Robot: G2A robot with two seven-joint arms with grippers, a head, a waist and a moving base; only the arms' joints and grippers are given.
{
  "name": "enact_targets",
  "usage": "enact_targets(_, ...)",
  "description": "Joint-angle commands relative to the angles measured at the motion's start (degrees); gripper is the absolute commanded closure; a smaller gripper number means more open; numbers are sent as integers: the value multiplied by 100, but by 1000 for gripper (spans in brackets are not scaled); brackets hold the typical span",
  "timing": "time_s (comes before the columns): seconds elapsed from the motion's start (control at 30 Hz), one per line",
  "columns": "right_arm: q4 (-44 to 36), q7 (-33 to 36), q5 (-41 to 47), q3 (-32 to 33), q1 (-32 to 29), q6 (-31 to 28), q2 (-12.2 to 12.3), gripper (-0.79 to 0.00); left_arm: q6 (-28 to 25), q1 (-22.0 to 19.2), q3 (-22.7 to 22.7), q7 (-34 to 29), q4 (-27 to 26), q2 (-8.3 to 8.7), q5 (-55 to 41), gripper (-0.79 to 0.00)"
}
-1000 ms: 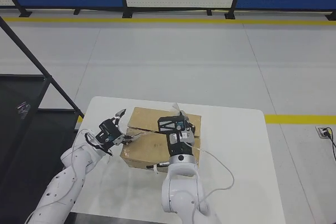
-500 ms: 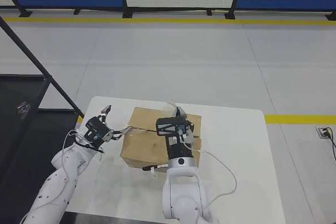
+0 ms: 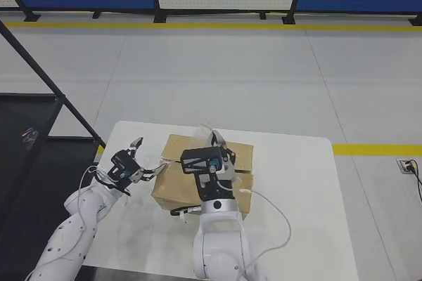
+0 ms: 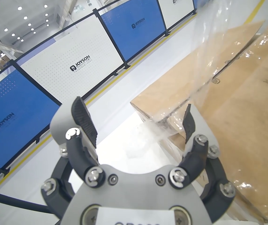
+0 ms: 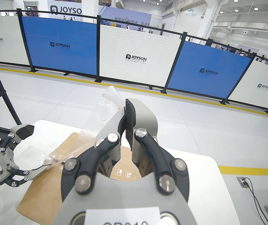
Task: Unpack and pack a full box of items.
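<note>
While right tool [image 5: 127, 111] pinches tape [image 5: 112, 94], box [image 3: 170, 185] partly hidden

the left gripper [image 4: 134, 108] stands open, its two black-padded fingers spread wide above the white table [image 4: 134, 141]. just beyond it sits the brown cardboard box [image 4: 237, 118], flaps down, one corner seen between the fingers. a strip of clear tape [image 4: 209, 54] climbs from the box's top seam, its lower end touching one fingertip [image 4: 188, 115]. far behind runs a fence of blue and white panels [image 4: 73, 71].
</note>
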Motion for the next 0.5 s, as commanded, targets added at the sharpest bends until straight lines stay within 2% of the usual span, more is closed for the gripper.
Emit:
enact_targets(0.0, -9, -15, -109, -41, -8, 9, -12, 0, -10, -20, 24, -5, 21, -4, -9, -785)
enact_targets(0.23, -32, -8, -421, -116, -65, 15, -54, 0, -30, -63, 66, 2, 65, -7, -39, -785)
enact_targets(0.47, 322, 319, -861, 10, 49, 235, -120, 0, -62, -37, 40, 68, -6, 16, -47, -785)
